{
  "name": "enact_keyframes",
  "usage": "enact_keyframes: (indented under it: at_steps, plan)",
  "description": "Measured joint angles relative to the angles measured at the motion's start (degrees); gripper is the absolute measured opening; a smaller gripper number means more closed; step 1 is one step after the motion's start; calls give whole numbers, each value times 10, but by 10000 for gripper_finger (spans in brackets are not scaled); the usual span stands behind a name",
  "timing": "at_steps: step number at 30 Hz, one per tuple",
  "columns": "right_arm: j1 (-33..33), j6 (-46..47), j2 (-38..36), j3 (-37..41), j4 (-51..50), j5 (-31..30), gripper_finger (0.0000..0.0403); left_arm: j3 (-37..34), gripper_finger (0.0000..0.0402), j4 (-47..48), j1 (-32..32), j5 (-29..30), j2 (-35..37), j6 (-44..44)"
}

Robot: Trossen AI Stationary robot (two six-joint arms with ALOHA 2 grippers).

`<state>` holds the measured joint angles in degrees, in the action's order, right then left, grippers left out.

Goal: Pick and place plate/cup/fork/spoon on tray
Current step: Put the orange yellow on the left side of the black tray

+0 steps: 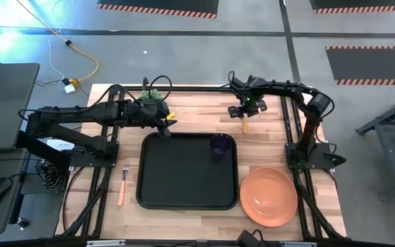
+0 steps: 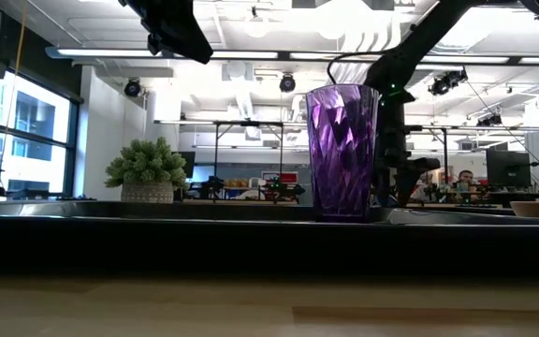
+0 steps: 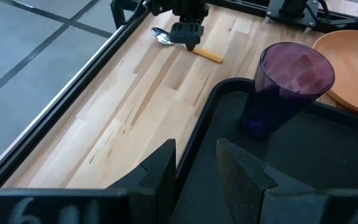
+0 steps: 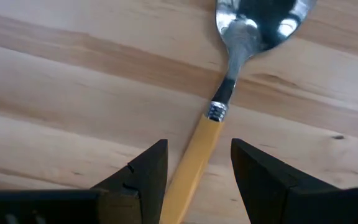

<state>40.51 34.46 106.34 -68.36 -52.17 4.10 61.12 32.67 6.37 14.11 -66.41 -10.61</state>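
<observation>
Spoon (image 4: 229, 99) lies flat on the bare table beyond the tray (image 1: 187, 199), its orange handle between the part-open fingers of the right gripper (image 4: 199, 180). Best to drop straight, centre on the handle, then close. Farther off, left gripper (image 3: 194, 165) waits over the tray's corner, fingers parted and empty, near the cup (image 3: 284, 87).

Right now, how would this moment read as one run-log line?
right gripper: open, straddling spoon handle on table | left gripper: open, over tray edge | cup: upright on tray | plate, fork: off tray

No label or brand mark can be read anywhere in these views; the only markings are white handwritten marks on the grippers and orange-and-black striped borders (image 1: 369, 48) on dark floor mats beyond the table.
</observation>
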Motion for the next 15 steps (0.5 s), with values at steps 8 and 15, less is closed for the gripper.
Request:
enact_keyframes:
  at_steps: [8,15]
  plan:
    - [0,0,22,0,6,-28,168,0,108,0,0,0,0,2]
    - [0,-14,34,-1,21,-24,163,0,108,0,0,0,0,2]
